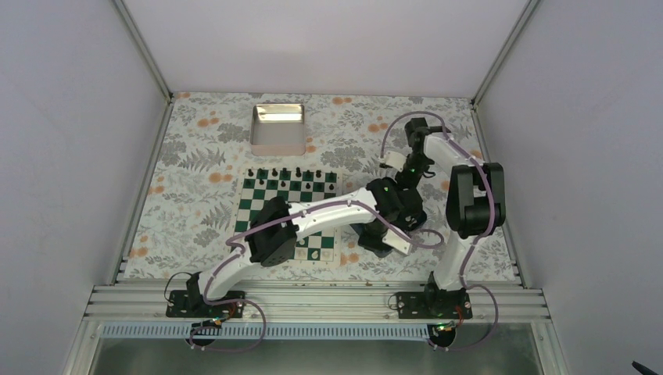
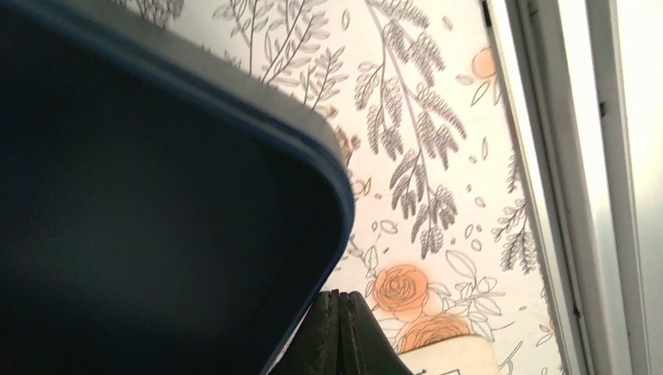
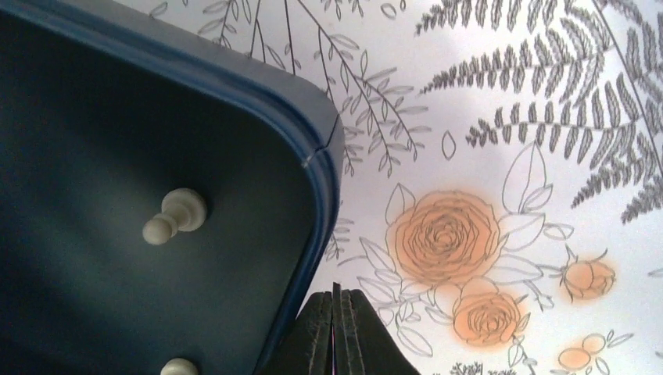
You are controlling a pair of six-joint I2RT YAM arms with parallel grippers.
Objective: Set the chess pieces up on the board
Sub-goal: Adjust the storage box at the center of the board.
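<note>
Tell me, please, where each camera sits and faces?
Top external: above, behind bases, looking down on board, left arm, right arm.
Left wrist: on that arm, looking past shut left gripper at blue tray corner.
Right wrist: past shut right gripper at two cream pawns in tray.
Shared: both wrist views show tray corner, floral cloth.

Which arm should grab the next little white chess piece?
Right, probably. Its wrist camera shows a cream pawn lying in the blue tray, near the right gripper, which is shut. The left gripper, also shut, sees only bare tray, no pieces.
</note>
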